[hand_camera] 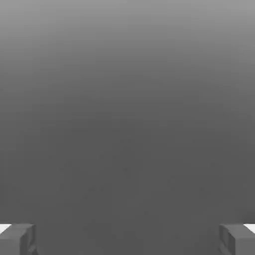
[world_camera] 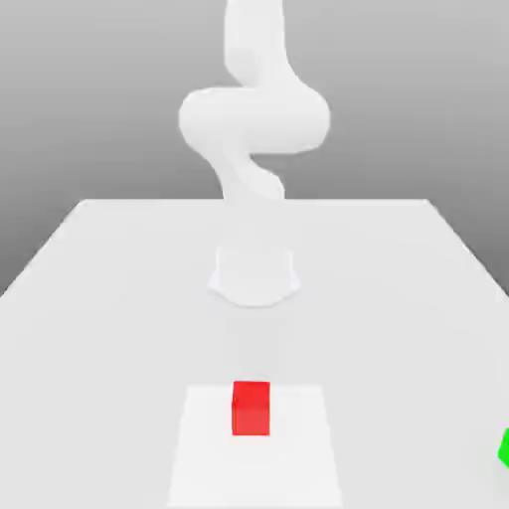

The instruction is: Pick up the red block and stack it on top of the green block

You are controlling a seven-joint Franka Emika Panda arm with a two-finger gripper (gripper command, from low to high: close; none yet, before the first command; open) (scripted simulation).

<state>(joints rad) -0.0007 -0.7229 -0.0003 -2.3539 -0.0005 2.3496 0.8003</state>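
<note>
The red block rests on a paler square patch of the white table, near the front middle in the exterior view. A sliver of the green block peeks in at the exterior view's right edge, a little lower than the red one. The white arm rises coiled above its round base behind the red block. In the hand view my gripper stands open, its two grey fingertips far apart with nothing between them, facing plain grey background.
The pale square patch under the red block reaches to about the exterior view's bottom edge. The table's far edge runs behind the arm's base.
</note>
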